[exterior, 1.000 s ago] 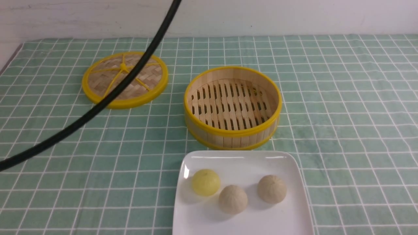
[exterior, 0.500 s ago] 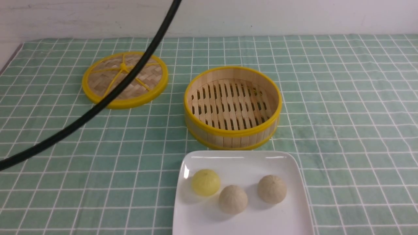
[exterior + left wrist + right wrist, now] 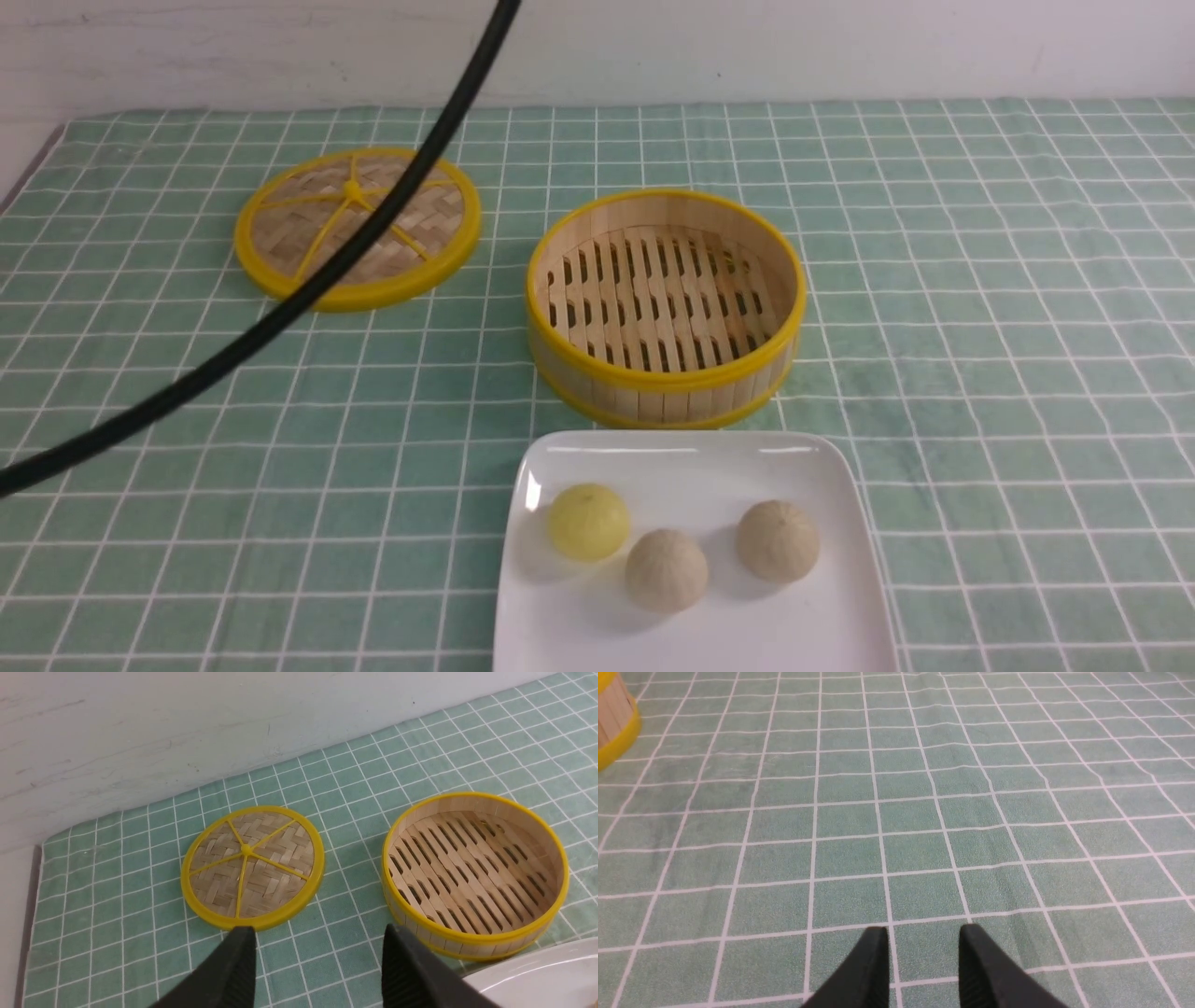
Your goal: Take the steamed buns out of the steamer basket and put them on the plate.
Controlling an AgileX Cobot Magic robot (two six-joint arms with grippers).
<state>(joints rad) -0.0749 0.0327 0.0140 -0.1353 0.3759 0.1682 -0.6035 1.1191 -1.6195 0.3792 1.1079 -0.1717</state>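
Three steamed buns rest on the white square plate [image 3: 822, 485] at the front: a pale yellow bun [image 3: 588, 521], a beige bun [image 3: 666, 570] and another beige bun [image 3: 777, 540]. Behind the plate stands the steamer basket [image 3: 666, 373], with nothing on its slat floor; it also shows in the left wrist view as the steamer basket [image 3: 472, 942]. My left gripper [image 3: 319, 934] hangs open above the cloth between lid and basket, holding nothing. My right gripper [image 3: 923, 933] is open over bare cloth, away from the basket's edge [image 3: 612, 732]. Neither gripper shows in the front view.
The flat woven lid [image 3: 358, 227] lies at the back left, also seen as the lid [image 3: 252, 861] in the left wrist view. A black cable [image 3: 280, 313] crosses the left of the front view. A white wall borders the green checked cloth [image 3: 980, 308] at the back.
The black cable has shifted slightly to the right and down in the front view. Buns, basket, lid and plate have not moved.
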